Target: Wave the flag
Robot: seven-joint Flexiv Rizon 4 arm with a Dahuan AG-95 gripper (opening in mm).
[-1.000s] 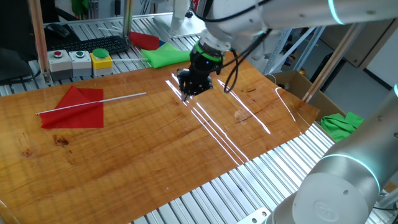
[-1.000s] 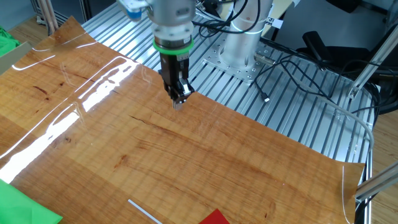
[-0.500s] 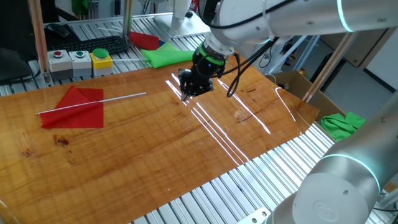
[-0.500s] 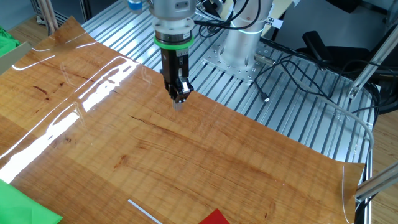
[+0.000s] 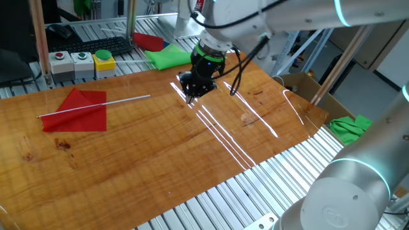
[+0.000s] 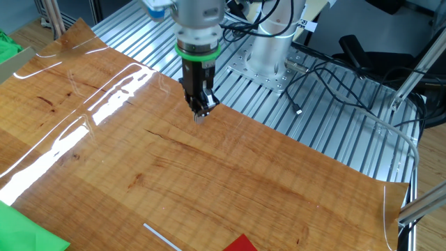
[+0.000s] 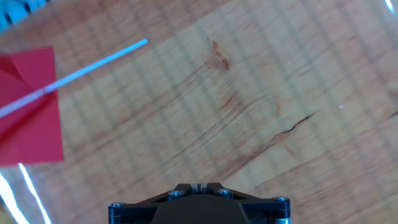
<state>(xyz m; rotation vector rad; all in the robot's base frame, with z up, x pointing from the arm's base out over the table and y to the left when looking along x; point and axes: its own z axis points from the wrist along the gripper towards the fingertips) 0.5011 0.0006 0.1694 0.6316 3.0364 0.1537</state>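
Note:
The flag lies flat on the wooden table at the left: a red cloth on a thin white stick. The hand view shows its cloth at the left edge and its stick pointing up and right. In the other fixed view only the stick's tip and a red corner show at the bottom edge. My gripper hangs some way above the table's far middle, well to the right of the flag. Its fingers are together and hold nothing.
A green cloth and a red cloth piece lie behind the table. A button box stands at the back left. A cardboard box and another green cloth are at the right. Cables lie near the arm's base.
The arm above the gripper has shifted its pose slightly. The fingertips stay almost in the same spot above the table. The flag has not moved.

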